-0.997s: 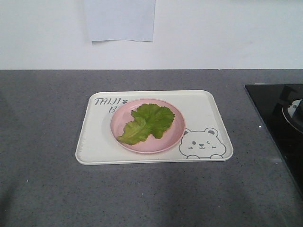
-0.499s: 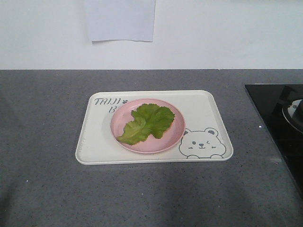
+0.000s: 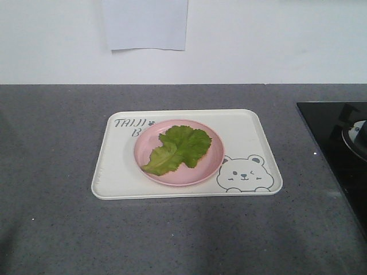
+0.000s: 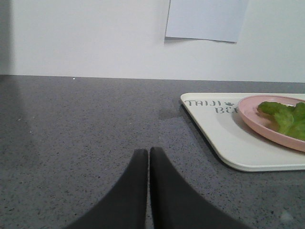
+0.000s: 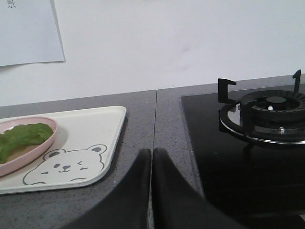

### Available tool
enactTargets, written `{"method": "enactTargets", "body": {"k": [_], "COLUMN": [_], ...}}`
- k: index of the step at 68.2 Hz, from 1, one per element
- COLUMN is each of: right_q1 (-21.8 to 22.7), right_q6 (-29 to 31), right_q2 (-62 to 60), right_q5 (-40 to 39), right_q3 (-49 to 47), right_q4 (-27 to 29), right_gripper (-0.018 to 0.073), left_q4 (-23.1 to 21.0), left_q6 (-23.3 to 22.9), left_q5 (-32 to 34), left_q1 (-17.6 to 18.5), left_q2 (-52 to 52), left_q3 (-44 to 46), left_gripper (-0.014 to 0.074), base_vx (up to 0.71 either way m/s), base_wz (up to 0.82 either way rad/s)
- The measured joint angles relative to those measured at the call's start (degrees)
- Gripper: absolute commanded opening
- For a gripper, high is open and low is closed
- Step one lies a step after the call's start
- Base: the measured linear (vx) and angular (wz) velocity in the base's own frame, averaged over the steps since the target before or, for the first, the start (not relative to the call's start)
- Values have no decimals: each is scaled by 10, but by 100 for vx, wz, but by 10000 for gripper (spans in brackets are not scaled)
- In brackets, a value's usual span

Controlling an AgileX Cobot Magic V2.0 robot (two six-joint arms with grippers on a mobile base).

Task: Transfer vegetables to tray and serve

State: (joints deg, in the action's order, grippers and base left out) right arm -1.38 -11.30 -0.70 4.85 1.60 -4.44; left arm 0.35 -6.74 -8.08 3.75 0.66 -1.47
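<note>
Nothing is moving since 1 second ago — lettuce [image 3: 179, 149] is lying on the pink plate [image 3: 213, 165] inside the tray [image 3: 252, 137]; both end effectors, left end effector [image 4: 148, 157] and right end effector [image 5: 151, 160], are sitting together, empty, so serving is pending.

Front view: countertop [image 3: 51, 229] is seen from above, facing the wall, at mid range | Left wrist view: taken low over the counter, left of the tray [image 4: 224, 143], facing the wall | Right wrist view: taken low, right of the tray, hob [image 5: 248, 157] alongside | Shared by all: tray and pink plate [image 3: 215, 150]
</note>
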Motion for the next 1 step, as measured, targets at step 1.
{"method": "enactTargets", "body": {"k": [1], "right_q1": [0], "right_q6": [0], "right_q2": [0], "right_q5": [0], "right_q3": [0], "right_q4": [0], "right_gripper": [-2], "left_q4": [0], "left_q6": [0], "left_q5": [0], "left_q1": [0], "left_q2": [0], "left_q3": [0], "left_gripper": [-6], "base_vx": [0], "base_wz": [0]}}
